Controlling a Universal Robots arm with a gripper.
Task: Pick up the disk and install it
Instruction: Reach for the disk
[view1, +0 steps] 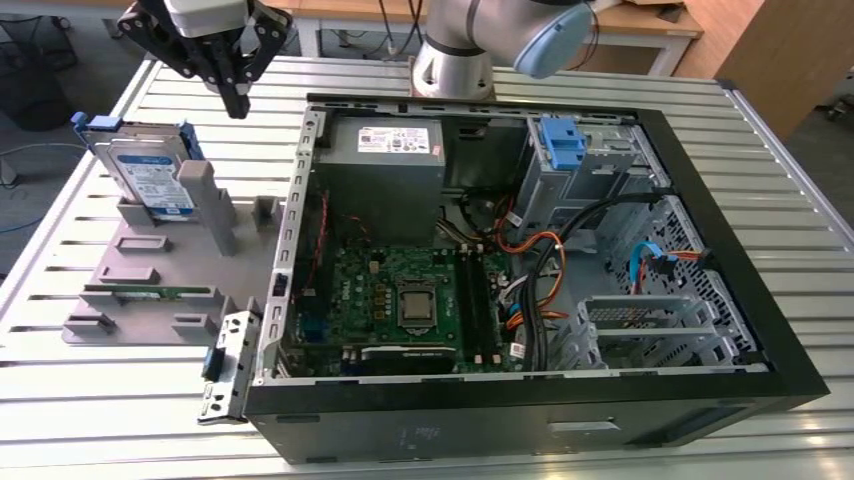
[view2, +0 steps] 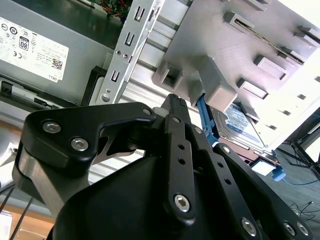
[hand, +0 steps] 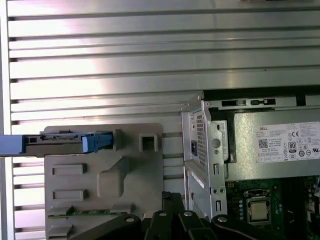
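Note:
The disk (view1: 144, 176) is a silver drive with a white-and-blue label in a blue carrier frame. It stands on edge in a slot of the grey fixture (view1: 154, 255) at the exterior view's left. My gripper (view1: 239, 104) hangs above and just beyond the fixture's far end, between the disk and the computer case, and touches nothing. Its fingers are shut with nothing between them. In the second wrist view the disk (view2: 241, 124) lies past the fingertips (view2: 173, 102). In the first wrist view the disk's top edge (hand: 60, 142) shows apart from the gripper (hand: 170, 199).
The open computer case (view1: 694, 190) lies on the slatted metal table (view1: 80, 420), with a grey power-supply box (view1: 387, 150), motherboard (view1: 400, 300), cables and a blue bracket (view1: 565, 142) in a drive bay. A memory stick (view1: 147, 293) sits in the fixture.

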